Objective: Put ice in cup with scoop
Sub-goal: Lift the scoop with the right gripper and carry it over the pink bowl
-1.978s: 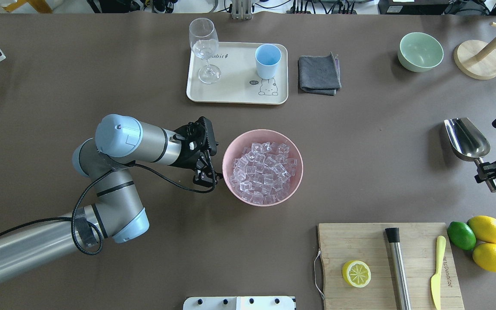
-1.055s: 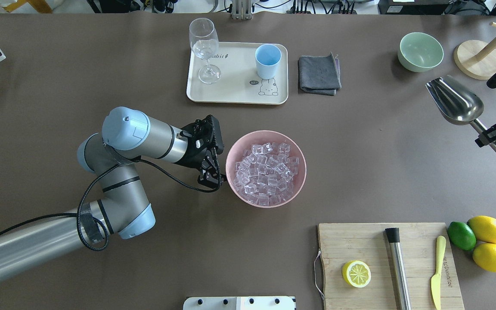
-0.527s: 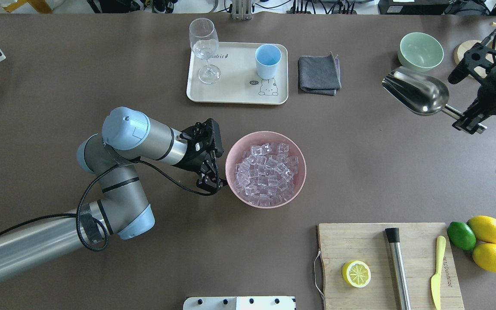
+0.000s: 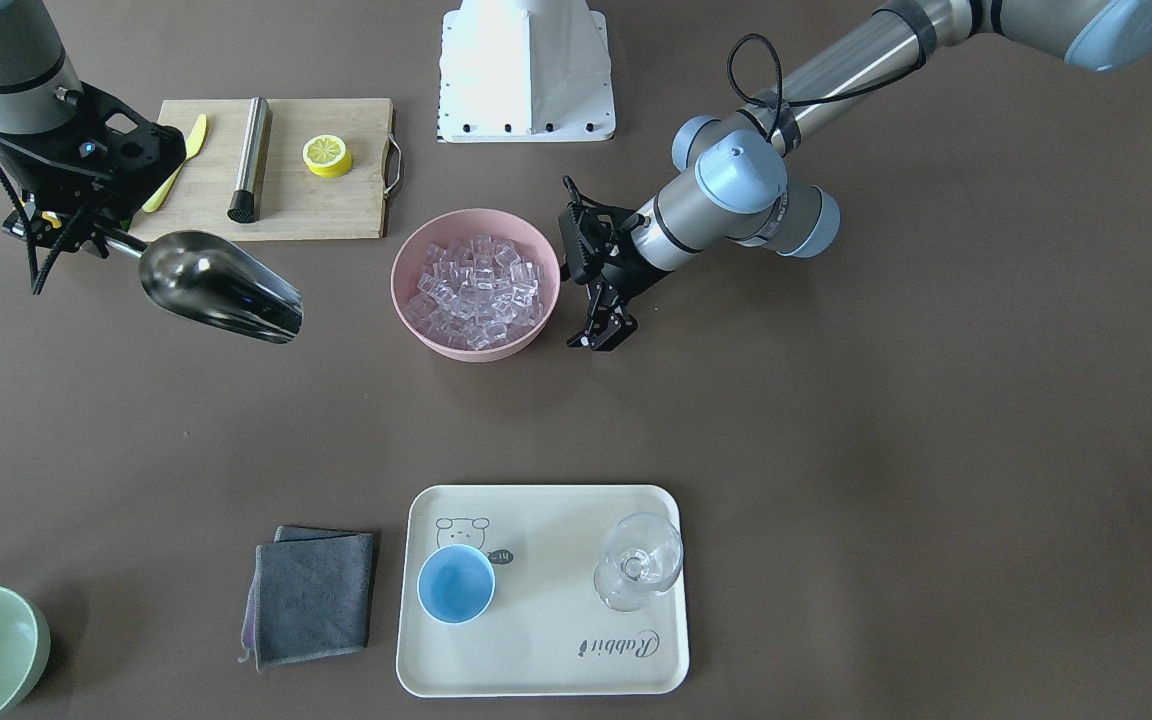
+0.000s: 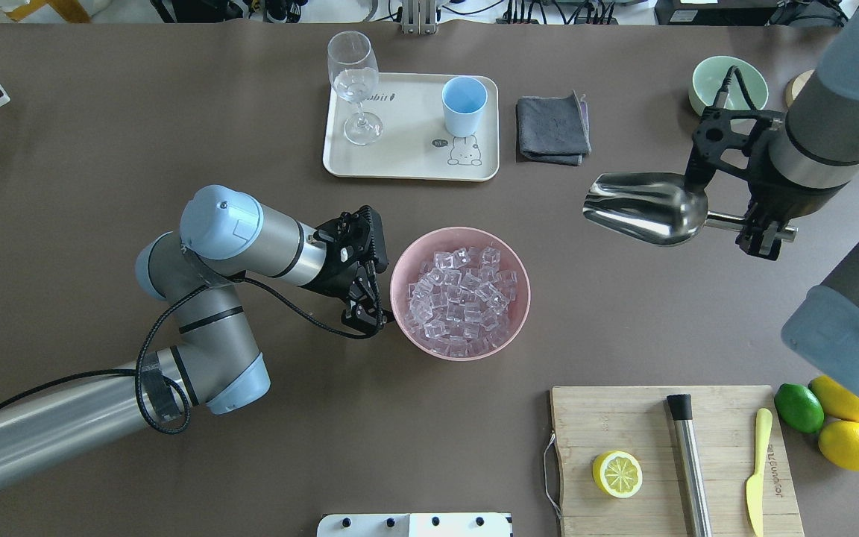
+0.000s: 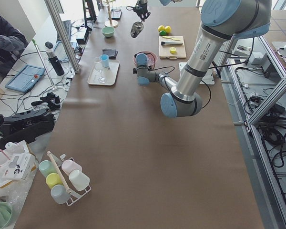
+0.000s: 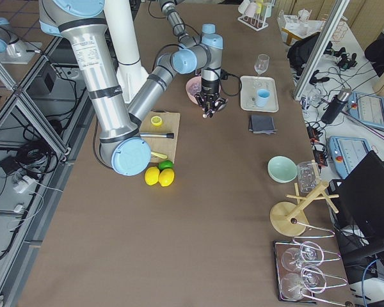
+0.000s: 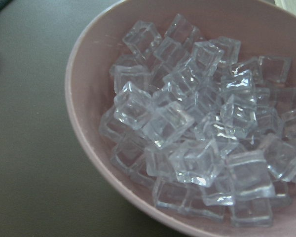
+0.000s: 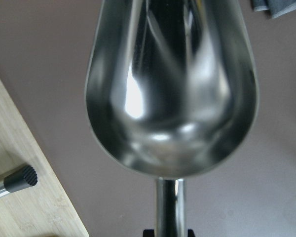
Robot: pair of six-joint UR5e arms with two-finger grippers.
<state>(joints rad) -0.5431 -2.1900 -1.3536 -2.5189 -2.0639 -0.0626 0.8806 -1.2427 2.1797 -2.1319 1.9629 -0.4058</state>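
Note:
The steel scoop hangs empty above the table, right of the pink bowl, with its mouth towards the bowl. My right gripper is shut on the scoop's handle. In the right wrist view the scoop's trough is bare. The ice fills the pink bowl and also fills the left wrist view. My left gripper sits low beside the bowl's left rim; it is open and empty. The light-blue cup stands empty on the cream tray at the back.
A wine glass shares the tray. A grey cloth lies to the tray's right and a pale green bowl further right. The cutting board at the front right holds a lemon half, a steel rod and a yellow knife.
My right arm has carried the scoop from the table's right edge up and leftward towards the bowl, turning its mouth to the left. The left gripper and the bowl have shifted slightly right.

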